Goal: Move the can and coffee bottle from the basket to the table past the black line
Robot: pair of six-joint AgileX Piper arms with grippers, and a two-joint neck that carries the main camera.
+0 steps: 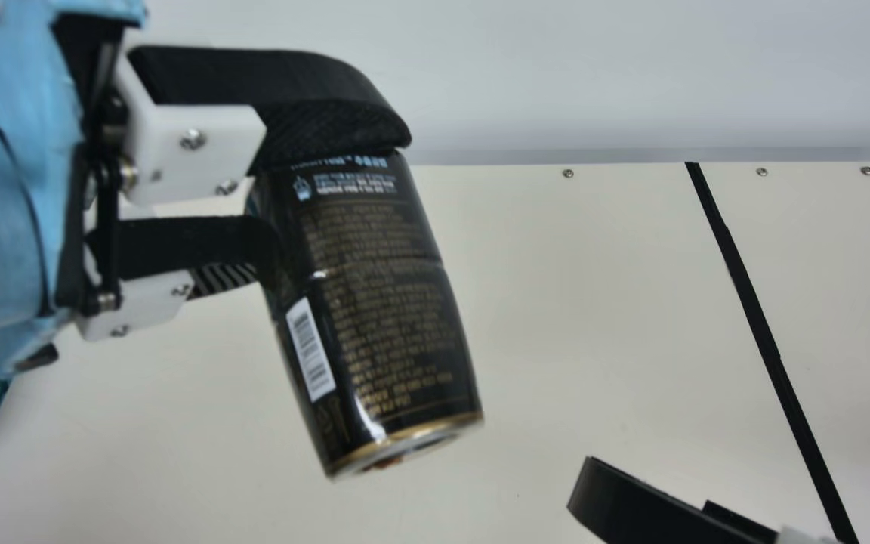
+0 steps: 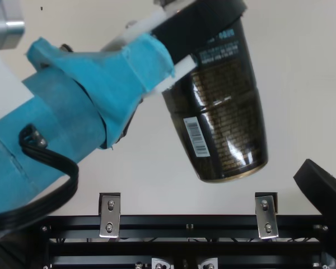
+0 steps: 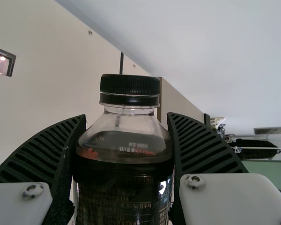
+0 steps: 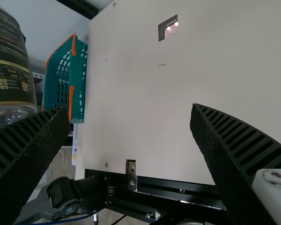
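Left end effector point(image 1: 335, 198), left half of the main view: ribbed fingers parted by a bottle's width and closed on the sides of the coffee bottle point(image 1: 374, 302). The bottle is held aloft over the desk point(image 1: 556, 340), tilted, its gold-rimmed base towards the lower right. In the left wrist view, the black cap point(image 3: 130, 85) and clear shoulder rise between the two fingers. In the top view, the bottle occupies the upper centre.

Right end effector point(image 1: 648, 493), lower right of the main view: fingers wide apart, holding nothing. In the right wrist view they stand on either side of bare desk, with part of the bottle at the upper left.

Surface: the desk is cream, with screws along its far edge. The black line point(image 1: 754, 302) runs obliquely down the right of the main view; the bottle lies to the left of it in the frame. The basket point(image 4: 78, 79), teal with orange trim, stands at the upper left of the right wrist view, beside the desk's edge. Metal brackets point(image 2: 110, 216) and a black rail point(image 2: 190, 226) cross the bottom of the top view.

Room: a pale wall point(image 1: 631, 68) spans the top of the main view; the floor point(image 4: 61, 161) appears at the lower left of the right wrist view.
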